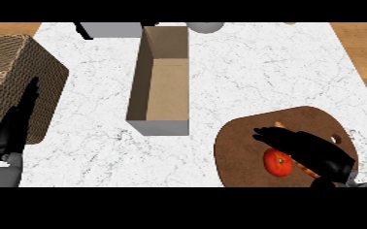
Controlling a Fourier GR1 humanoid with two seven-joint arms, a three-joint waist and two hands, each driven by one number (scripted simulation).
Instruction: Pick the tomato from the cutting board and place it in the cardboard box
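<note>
The cutting board (pixel 243 145) is cut off by the lower edge, and part of it is covered by the right hand (pixel 308 150). An orange object (pixel 308 171) beneath that hand cannot be identified. The wicker basket (pixel 28 77) is cropped at the left edge.

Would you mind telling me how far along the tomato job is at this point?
Nothing is finished yet: the tomato lies on the cutting board. In hand: the right hand is over it, fingers beside it, not visibly closed. The left hand rests at the left edge. Left: grasping, lifting and placing it in the cardboard box.
</note>
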